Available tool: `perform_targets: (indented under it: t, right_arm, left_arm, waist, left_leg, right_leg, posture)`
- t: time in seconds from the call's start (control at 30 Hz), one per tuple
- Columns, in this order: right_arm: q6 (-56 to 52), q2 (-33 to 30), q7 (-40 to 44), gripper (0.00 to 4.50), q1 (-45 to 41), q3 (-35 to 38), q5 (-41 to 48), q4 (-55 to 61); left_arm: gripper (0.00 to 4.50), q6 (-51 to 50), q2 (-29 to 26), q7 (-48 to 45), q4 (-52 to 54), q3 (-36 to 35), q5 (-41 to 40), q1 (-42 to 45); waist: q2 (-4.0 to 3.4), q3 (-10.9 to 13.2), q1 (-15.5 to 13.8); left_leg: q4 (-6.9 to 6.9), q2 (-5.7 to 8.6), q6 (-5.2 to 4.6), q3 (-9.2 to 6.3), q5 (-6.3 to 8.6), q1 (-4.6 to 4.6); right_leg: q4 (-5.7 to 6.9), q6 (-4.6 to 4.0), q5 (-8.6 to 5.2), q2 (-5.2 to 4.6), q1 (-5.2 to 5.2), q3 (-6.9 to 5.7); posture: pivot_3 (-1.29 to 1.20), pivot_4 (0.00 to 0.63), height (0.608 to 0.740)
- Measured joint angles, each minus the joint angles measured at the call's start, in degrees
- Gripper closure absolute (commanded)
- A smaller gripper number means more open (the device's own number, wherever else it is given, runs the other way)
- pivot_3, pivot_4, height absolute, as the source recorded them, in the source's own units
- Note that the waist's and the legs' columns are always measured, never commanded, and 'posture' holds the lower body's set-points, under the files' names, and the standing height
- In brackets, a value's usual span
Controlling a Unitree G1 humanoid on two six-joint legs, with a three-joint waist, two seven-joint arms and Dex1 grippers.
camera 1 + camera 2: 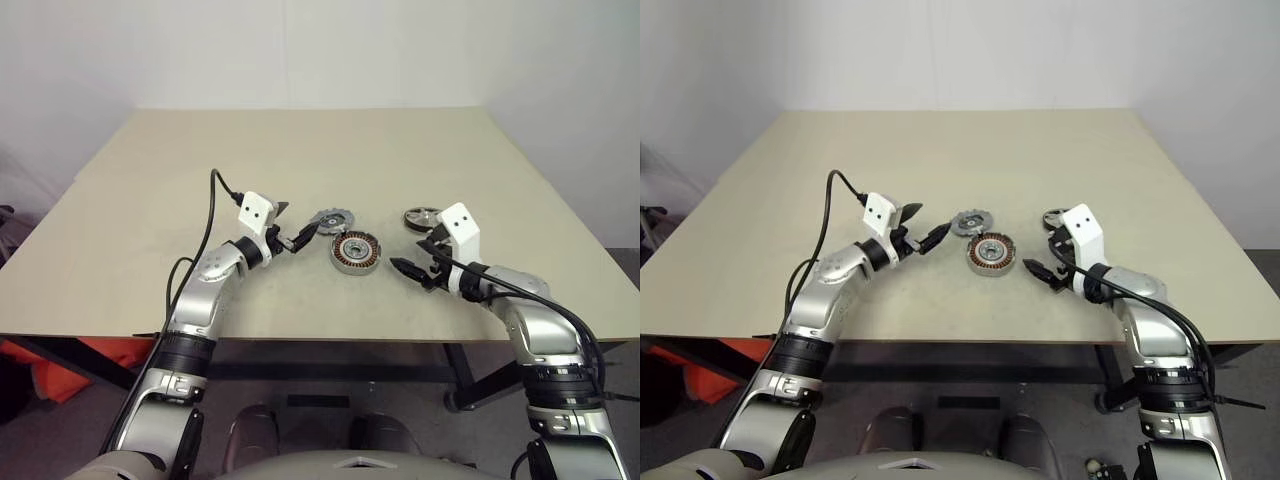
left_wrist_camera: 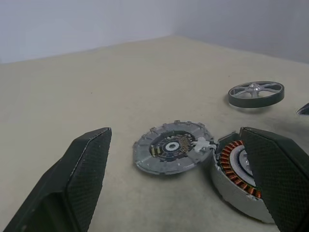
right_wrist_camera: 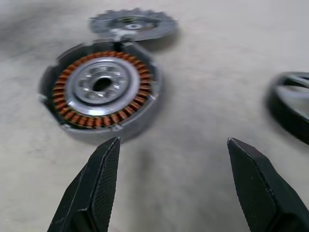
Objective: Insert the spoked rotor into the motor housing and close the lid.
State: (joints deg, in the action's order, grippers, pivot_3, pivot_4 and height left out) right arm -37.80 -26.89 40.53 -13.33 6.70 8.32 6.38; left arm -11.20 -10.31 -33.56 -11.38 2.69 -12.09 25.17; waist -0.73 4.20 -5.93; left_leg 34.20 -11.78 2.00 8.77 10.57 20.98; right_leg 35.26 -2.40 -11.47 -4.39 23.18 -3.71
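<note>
Motor housing [image 1: 355, 251] sits uncovered mid-table, windings exposed; toothed lid [image 1: 324, 221] lies touching its far-left edge, spoked rotor apart at right. Left gripper [image 1: 290, 238] and right gripper [image 1: 412, 268] gape wide, empty. Insertion and closing both appear undone.

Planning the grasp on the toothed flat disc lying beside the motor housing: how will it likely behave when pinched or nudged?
The toothed disc looks like thin rigid metal, so probably stiff, not floppy. Lying flat on the table, it likely slides rather than rolls. Its low edge gives little to pinch, and it rests against the motor housing, so a nudge may shift both.
</note>
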Motion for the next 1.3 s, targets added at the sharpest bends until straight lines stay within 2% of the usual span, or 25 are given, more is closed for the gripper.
perform_targets:
  t: [0.4,0.73,1.3]
  right_arm:
    - [-0.09,-2.92,-8.22,0.55,3.03,2.17,0.07,-0.15]
    - [-0.47,-5.59,-8.21,0.55,7.09,2.14,0.16,-0.98]
    - [-0.94,-5.98,-8.13,0.55,5.62,2.26,3.06,-3.95]
  left_arm:
    - [0.00,1.47,1.46,-1.36,-3.53,1.76,0.80,1.74]
    - [0.00,1.97,1.01,-1.41,-3.55,1.73,0.94,1.73]
    - [0.00,2.02,1.01,-1.17,-3.56,1.84,1.61,1.72]
  waist:
    - [-0.03,-0.02,0.02]
    - [-0.08,-0.05,0.01]
    - [-0.09,-0.08,0.11]
  left_leg:
    - [-0.14,0.02,-0.08,0.01,0.05,0.09]
    - [-0.13,0.03,-0.09,0.01,0.05,0.03]
    - [-0.10,0.03,-0.09,0.01,0.05,-0.07]
  right_leg:
    - [-0.41,0.14,0.12,0.00,-0.09,-0.01]
    - [-0.45,0.17,0.12,-0.01,-0.17,-0.01]
    - [-0.49,0.20,0.13,-0.01,-0.32,-0.01]
  posture:
    - [0.00,0.000,0.740]
    - [0.00,0.000,0.740]
    - [0.00,0.000,0.740]
